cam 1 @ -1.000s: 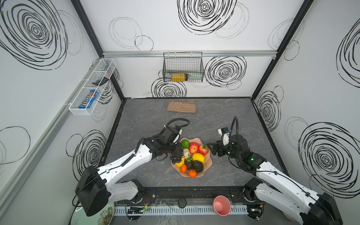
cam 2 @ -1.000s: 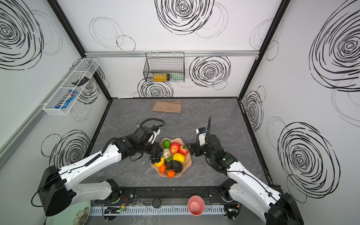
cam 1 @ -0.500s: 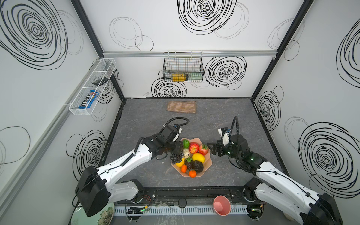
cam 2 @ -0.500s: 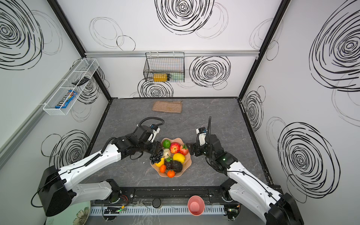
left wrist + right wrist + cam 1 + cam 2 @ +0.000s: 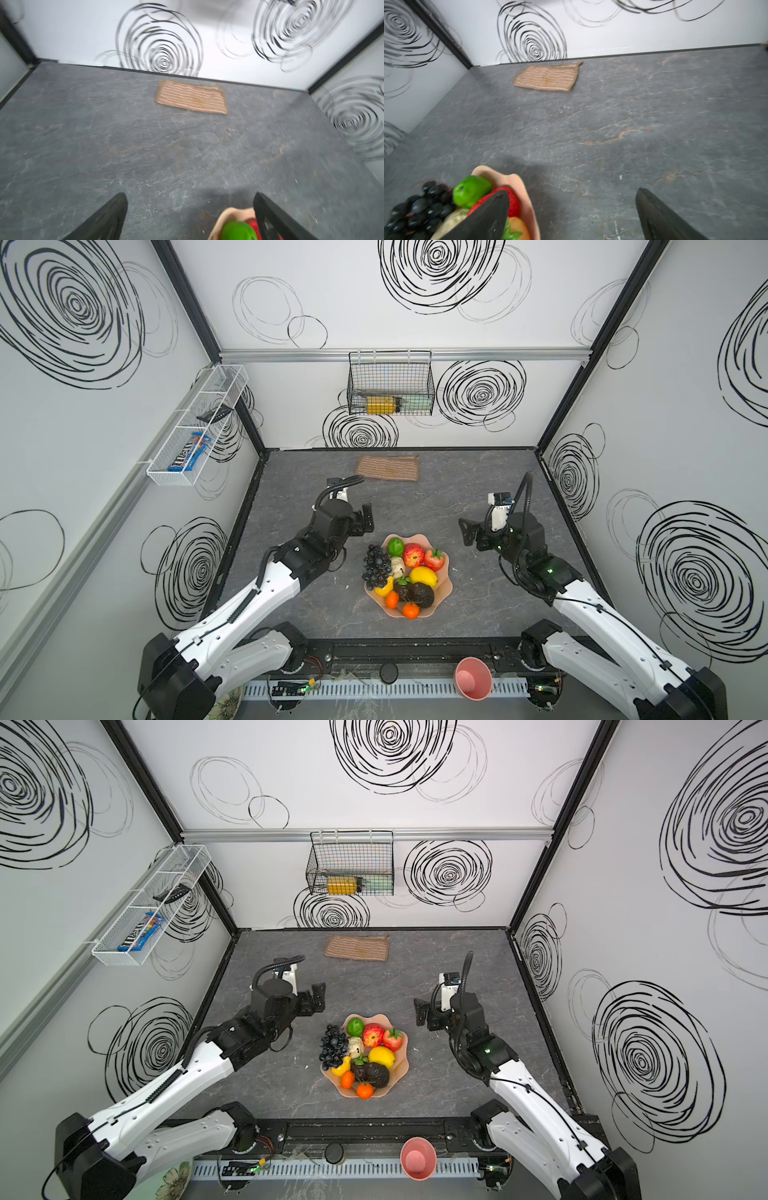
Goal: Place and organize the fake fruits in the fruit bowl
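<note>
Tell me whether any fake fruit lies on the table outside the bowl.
No, all the fake fruits sit inside the fruit bowl; only the woven mat lies elsewhere on the table.

Left gripper (image 5: pixel 189 194): jaws spread wide, nothing between them. Right gripper (image 5: pixel 572 190): same, wide and empty. Both arms reach forward, elbows bent, well apart.

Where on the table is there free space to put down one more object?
The widest bare patch of table lies between the woven mat and the fruit bowl. A narrower strip runs between bowl and front rail. The bowl itself is full, and the left gripper and right gripper flank its far end.
</note>
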